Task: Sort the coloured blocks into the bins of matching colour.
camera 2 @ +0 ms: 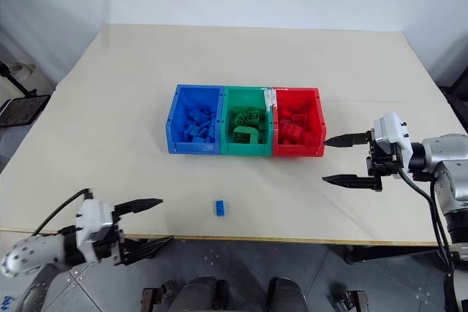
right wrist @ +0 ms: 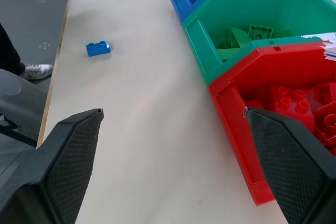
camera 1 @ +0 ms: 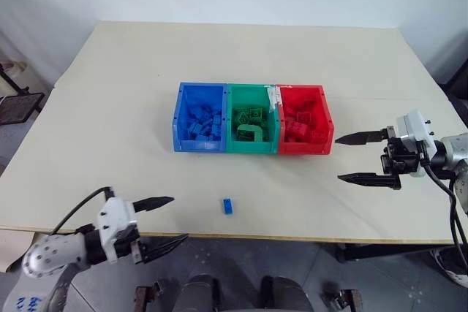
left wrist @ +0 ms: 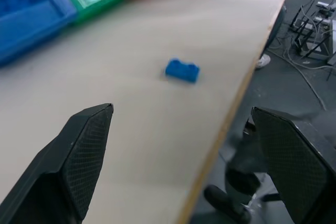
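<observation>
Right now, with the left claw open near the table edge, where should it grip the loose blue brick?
Grip the blue brick across its two long side walls, coming from above. It lies flat, studs up, alone on the table near the front edge, so both sides are free. The left claw stands nearest and is open.

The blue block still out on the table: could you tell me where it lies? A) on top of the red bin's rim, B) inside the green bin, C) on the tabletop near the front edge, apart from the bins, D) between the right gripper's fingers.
C: the blue block lies alone on the table near its front edge, well clear of the joined bins and of both grippers.
</observation>
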Robot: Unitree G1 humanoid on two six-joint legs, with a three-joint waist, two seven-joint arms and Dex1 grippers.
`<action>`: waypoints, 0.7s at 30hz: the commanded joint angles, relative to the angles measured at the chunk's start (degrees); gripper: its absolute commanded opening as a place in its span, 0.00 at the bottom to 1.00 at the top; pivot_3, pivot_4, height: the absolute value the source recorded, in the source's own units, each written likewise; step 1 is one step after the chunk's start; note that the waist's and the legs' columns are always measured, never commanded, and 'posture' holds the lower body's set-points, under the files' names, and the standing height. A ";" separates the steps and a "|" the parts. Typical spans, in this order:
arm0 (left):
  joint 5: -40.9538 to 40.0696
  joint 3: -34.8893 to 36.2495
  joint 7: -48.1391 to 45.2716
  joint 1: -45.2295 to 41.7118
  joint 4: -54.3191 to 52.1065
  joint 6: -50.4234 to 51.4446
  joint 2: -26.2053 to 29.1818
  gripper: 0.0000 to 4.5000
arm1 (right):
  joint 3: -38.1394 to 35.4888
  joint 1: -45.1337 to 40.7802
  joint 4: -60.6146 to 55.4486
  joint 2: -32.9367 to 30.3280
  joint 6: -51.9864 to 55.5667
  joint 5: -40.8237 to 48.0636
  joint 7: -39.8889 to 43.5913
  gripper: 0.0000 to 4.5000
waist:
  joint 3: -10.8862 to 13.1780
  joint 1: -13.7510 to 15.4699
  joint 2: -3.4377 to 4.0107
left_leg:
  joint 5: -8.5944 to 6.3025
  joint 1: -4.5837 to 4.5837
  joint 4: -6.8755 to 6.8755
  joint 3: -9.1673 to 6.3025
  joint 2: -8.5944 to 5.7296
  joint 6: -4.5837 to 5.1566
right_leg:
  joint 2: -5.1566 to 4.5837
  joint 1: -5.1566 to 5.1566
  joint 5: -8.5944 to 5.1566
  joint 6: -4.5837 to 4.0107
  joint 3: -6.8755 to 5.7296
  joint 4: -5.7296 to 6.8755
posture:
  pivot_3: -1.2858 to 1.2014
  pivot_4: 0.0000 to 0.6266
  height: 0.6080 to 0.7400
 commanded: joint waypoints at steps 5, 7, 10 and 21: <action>8.57 -13.96 8.91 -12.17 1.19 5.99 -5.04 0.99 | -1.37 0.82 -2.19 -0.33 -0.67 2.65 4.02 1.00 | -0.01 0.39 0.00 | 0.03 0.01 0.06 0.01 -0.04 0.04 | 0.05 0.03 0.02 0.05 -0.05 0.11 | 0.52 0.24 1.00; 11.36 -16.92 9.94 -15.15 3.75 6.33 -5.66 0.99 | -1.80 1.26 -2.26 -0.44 -0.91 2.20 4.02 1.00 | -0.02 0.39 -0.01 | 0.03 0.02 0.05 0.03 -0.06 0.04 | 0.07 0.02 0.03 0.06 -0.05 0.14 | 0.52 0.24 1.00; 13.48 -20.14 9.78 -18.38 6.59 6.59 -5.89 0.99 | -2.73 2.42 -3.22 -0.65 -0.95 2.18 4.02 1.00 | -0.01 0.39 -0.02 | 0.03 0.03 0.04 0.06 -0.06 0.03 | 0.14 0.00 0.03 0.06 -0.11 0.16 | 0.52 0.24 1.00; 16.09 -22.66 8.14 -21.72 10.78 8.82 -3.45 0.95 | -5.75 6.98 -8.93 -0.13 -1.40 1.19 2.44 1.00 | -0.02 0.39 -0.01 | 0.03 0.06 0.05 0.06 -0.03 0.03 | 0.09 0.01 0.03 0.06 -0.05 0.15 | 0.52 0.24 1.00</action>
